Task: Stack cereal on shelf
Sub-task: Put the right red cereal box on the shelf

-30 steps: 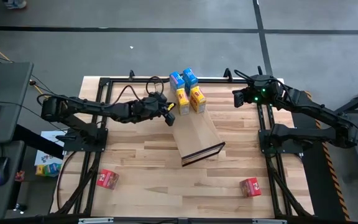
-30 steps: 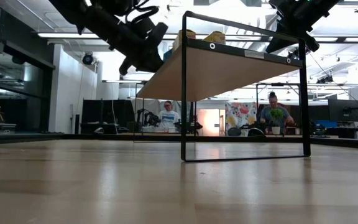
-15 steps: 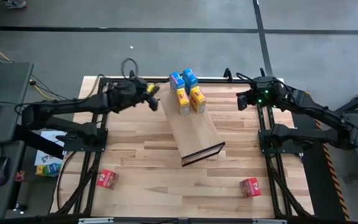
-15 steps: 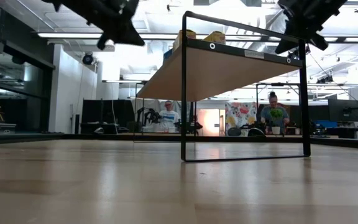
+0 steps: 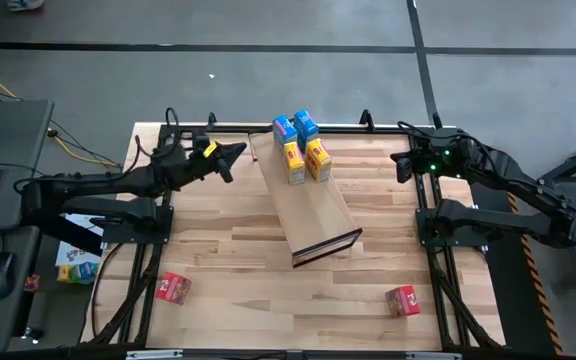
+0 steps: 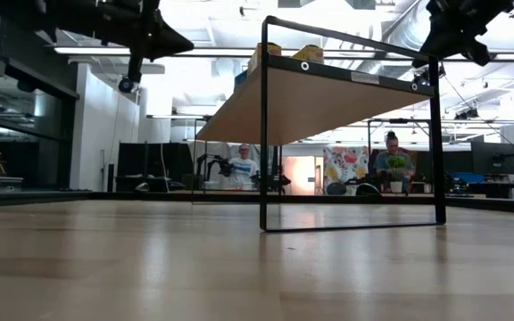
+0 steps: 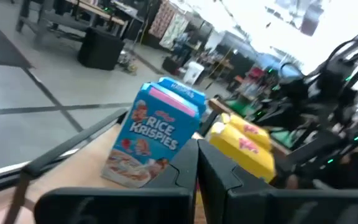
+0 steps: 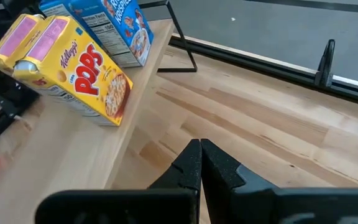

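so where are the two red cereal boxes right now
In the high view, both lie on the tabletop off the shelf: one red box near-left, the other red box near-right.

The high view looks straight down from well above, taking in the whole table [image 5: 268, 250]. The low view sits at tabletop level, facing level across it into the room, near the shelf [image 6: 328, 98]. Each wrist view looks forward past its own fingers, close on the boxes [image 8: 73, 68] ahead. All four share the shelf.
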### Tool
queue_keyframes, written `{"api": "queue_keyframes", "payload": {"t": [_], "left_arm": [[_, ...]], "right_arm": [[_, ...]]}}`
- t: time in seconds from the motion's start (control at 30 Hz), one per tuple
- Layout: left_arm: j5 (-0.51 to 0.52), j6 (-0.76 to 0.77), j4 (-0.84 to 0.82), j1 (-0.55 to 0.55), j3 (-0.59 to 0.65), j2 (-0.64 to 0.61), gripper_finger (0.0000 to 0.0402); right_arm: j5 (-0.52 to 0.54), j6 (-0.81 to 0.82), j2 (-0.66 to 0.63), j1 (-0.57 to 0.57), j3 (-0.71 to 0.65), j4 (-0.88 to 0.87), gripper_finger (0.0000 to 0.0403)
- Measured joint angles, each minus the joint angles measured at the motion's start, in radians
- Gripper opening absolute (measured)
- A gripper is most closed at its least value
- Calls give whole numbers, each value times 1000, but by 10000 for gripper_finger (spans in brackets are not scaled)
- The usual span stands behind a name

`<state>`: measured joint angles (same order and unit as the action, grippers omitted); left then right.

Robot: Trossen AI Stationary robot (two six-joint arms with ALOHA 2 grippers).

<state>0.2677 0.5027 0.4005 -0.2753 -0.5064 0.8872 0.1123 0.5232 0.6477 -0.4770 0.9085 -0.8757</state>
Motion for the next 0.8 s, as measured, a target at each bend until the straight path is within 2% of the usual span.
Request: {"api": "queue_keyframes", "payload": {"t": [0.3,0.43,0.5,0.6,0.8], "left_arm": [[-4,17,22,2,6,-3,0],[-4,21,21,2,6,-3,0],[-4,40,21,2,6,-3,0],[-29,63,20,0,6,-5,0],[-54,19,19,0,6,-32,0]], "right_arm": [[0,1,8,0,0,1,0],[-3,49,21,0,0,-3,11],[-32,49,34,0,0,-22,31],[-114,102,50,0,0,-71,86],[-422,246,59,17,0,-223,212]]}}
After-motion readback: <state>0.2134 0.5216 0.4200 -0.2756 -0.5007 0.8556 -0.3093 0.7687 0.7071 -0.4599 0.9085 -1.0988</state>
